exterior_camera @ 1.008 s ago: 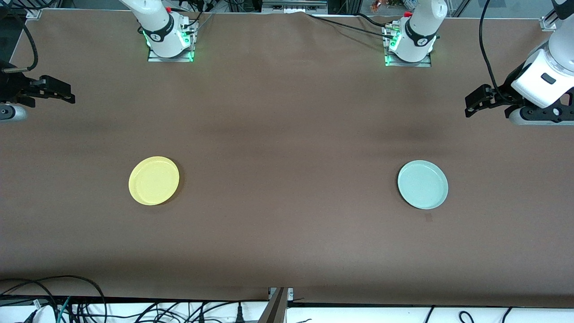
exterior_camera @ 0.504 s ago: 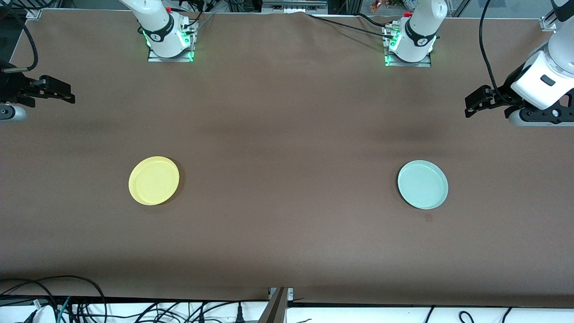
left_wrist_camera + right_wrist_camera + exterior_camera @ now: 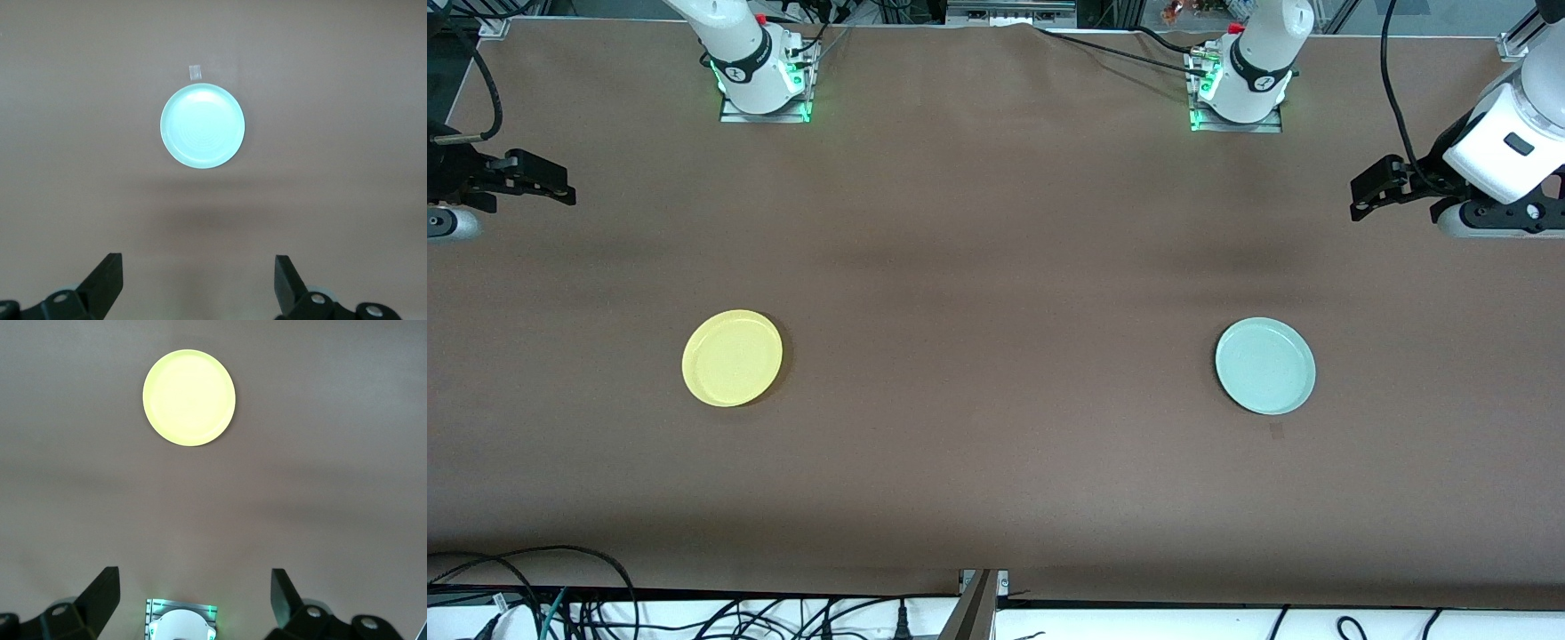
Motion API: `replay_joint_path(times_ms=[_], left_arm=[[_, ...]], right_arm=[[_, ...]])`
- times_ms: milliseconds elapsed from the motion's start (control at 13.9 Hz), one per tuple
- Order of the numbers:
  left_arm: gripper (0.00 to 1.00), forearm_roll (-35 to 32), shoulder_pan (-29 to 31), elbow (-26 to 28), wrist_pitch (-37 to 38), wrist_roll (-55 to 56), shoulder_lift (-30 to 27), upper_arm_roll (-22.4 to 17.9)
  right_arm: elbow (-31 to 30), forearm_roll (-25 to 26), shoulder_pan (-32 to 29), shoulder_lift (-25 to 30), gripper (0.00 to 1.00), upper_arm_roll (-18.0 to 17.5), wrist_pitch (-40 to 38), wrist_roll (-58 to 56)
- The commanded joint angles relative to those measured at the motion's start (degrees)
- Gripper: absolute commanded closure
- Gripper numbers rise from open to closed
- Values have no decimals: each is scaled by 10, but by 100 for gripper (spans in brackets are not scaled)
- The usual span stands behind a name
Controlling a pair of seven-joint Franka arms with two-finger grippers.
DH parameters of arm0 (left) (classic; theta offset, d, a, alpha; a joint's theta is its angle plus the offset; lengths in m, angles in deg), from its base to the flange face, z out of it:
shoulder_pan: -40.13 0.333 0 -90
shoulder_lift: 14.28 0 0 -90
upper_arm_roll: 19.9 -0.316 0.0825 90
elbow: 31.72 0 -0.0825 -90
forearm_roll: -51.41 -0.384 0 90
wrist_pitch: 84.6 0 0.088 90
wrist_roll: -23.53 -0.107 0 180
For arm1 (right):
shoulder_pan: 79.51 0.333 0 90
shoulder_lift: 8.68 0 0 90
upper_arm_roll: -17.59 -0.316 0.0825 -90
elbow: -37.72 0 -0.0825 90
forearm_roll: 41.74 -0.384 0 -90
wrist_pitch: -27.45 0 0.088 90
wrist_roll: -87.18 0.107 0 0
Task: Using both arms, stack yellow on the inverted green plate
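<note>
**Both claws wide and empty, each plate on its own arm's half of the table**

Nothing is in hand yet. The yellow plate (image 3: 732, 357) lies flat on the brown table (image 3: 996, 267) toward the right arm's end; the green plate (image 3: 1264, 365) lies toward the left arm's end, well apart from it and at about the same nearness to the front camera. The green plate appears to sit rim-up — the left wrist view shows a raised edge around a ringed centre (image 3: 203, 125) — so by my reading it has not been inverted yet.

The left claw (image 3: 1368, 192) hangs in the air over the table at the left arm's end, fingers spread wide, gripping nothing. The right claw (image 3: 547, 180) hangs over the table at the right arm's end, likewise fully parted and empty; its wrist view shows the two fingers (image 3: 100, 587) far apart with bare table between them and the yellow plate (image 3: 189, 397) straight ahead.

The relation that matters: each plate lies closer to the front camera than the spot its own arm's claw hangs over, and inward toward the table's middle. The left arm is plainly the nearer one to the green plate, the right arm to the yellow — so turning the green plate likely falls to the left arm. Being round, neither plate has a long axis; a grasp would have to take the low rim.
</note>
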Motion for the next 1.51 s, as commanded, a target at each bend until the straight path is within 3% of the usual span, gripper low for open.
replay_joint_path(times_ms=[0, 288, 576, 1008, 1440], left_arm=[[0, 0, 8, -21, 13, -6, 33, -5], [0, 1, 29, -12, 10, -16, 59, -9], [0, 0, 51, 28, -60, -17, 104, -9], [0, -30, 66, 171, -279, -18, 139, -9], [0, -43, 82, 205, -402, -22, 212, -10]], right_arm=[[-5, 4, -4, 4, 0, -3, 3, 7], [-5, 4, -5, 4, 0, -3, 3, 7], [-5, 4, -5, 4, 0, -3, 3, 7], [-6, 4, -5, 4, 0, -3, 3, 7], [-6, 3, -11, 4, 0, 4, 3, 7]])
